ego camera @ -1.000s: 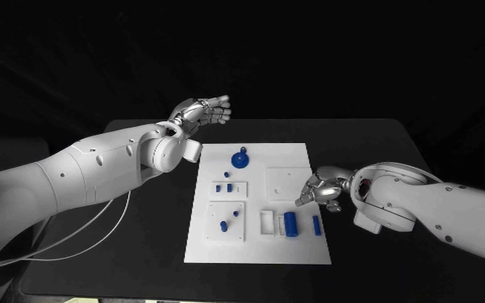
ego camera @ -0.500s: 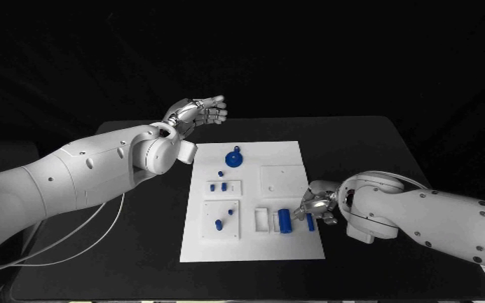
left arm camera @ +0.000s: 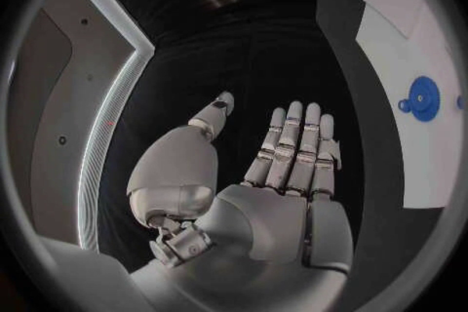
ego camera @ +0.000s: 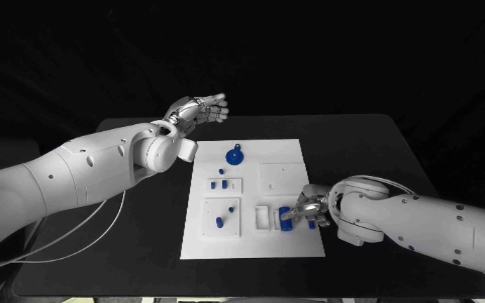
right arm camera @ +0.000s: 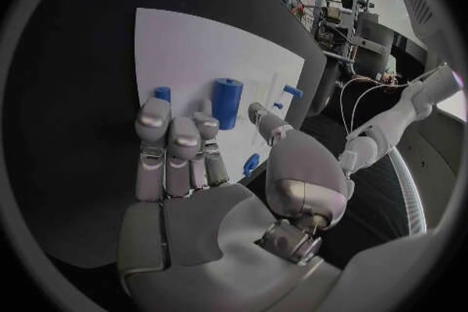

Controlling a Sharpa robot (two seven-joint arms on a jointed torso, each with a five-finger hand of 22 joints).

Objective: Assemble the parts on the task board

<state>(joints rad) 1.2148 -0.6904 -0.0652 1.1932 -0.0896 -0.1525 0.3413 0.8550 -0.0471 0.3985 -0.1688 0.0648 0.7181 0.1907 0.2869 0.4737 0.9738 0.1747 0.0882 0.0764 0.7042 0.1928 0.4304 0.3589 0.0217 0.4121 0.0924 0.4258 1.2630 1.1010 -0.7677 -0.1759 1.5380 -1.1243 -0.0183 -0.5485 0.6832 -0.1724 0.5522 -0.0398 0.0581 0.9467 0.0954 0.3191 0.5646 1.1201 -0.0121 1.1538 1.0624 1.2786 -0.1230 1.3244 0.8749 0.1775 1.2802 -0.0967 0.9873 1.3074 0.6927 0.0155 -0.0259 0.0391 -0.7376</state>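
Observation:
The white task board [ego camera: 279,151] lies mid-table. On it are a round blue gear-like part [ego camera: 235,156], small blue pegs [ego camera: 217,186], two blue parts [ego camera: 222,221] on the near-left plate and a blue cylinder [ego camera: 286,218] near the front edge. My right hand [ego camera: 312,208] hovers at the board's near-right corner, fingers bent and close together, empty, its fingertips beside the cylinder [right arm camera: 227,101] and a short blue part [right arm camera: 162,93]. My left hand [ego camera: 200,111] is raised beyond the board's far-left corner, palm flat and empty [left arm camera: 283,171]; the gear part [left arm camera: 422,97] lies off to its side.
A bare raised square plate [ego camera: 283,178] sits on the board's right half, and a white slotted block [ego camera: 263,219] stands beside the cylinder. A white cable [ego camera: 91,236] trails over the table's left side. Black tabletop surrounds the board.
My right hand has come nearer and leftward, from beside the square plate to the blue cylinder at the board's front. The left hand has kept its place.

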